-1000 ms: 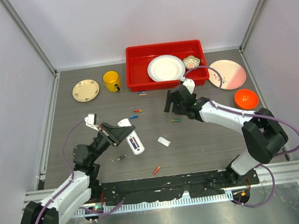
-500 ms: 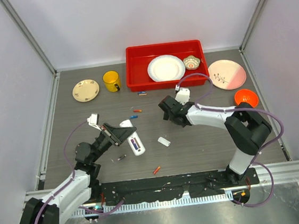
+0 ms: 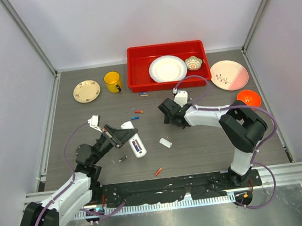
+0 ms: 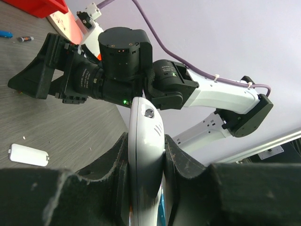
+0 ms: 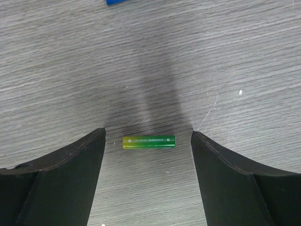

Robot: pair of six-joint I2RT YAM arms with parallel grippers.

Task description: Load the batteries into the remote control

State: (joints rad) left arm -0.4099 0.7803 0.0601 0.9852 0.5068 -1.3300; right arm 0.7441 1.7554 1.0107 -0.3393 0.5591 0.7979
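Note:
My left gripper point(image 3: 120, 137) is shut on the white remote control point(image 3: 135, 143), holding it edge-on between the pads point(image 4: 146, 155). A coloured battery shows in the remote's open back. The small white back cover point(image 3: 166, 142) lies on the table to the right of the remote, also seen in the left wrist view point(image 4: 28, 155). My right gripper point(image 3: 169, 114) hangs low over the table and is open. A green battery point(image 5: 149, 141) lies flat between its fingers, touching neither. Loose batteries lie around: blue point(image 3: 135, 117), orange point(image 3: 138, 112), red point(image 3: 158, 171), black point(image 3: 123, 159).
A red bin point(image 3: 136, 78) at the back holds a white plate point(image 3: 167, 68) and a small bowl point(image 3: 193, 62). A yellow cup point(image 3: 112, 82) and cream plate point(image 3: 86, 91) stand back left; a pink plate point(image 3: 229, 75) and orange bowl point(image 3: 248, 99) on the right.
My right arm has swung left and lowered over the green battery, its jaws narrowing a little. The left arm and the remote have stayed put.

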